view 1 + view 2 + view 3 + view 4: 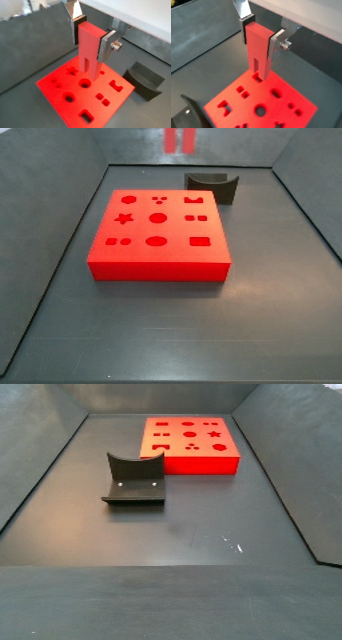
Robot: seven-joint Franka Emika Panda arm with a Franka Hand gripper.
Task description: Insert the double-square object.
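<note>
In both wrist views my gripper [92, 42] [262, 40] is shut on the double-square object [89, 56] [258, 52], a slim red peg held upright with its two square prongs pointing down. The prongs hang above the large flat red block [73, 102] [271, 107] with shaped holes and do not touch it. In a side view only the peg's two prong tips [178, 138] show at the top edge, well above the block [158, 258]. The gripper is out of the frame there. The block also shows in a side view [190, 462], with neither peg nor gripper.
A dark grey curved holder [143, 80] [211, 186] [134, 479] stands on the dark floor beside the block; a corner of it shows in a wrist view [188, 115]. Grey walls [54, 218] enclose the work area.
</note>
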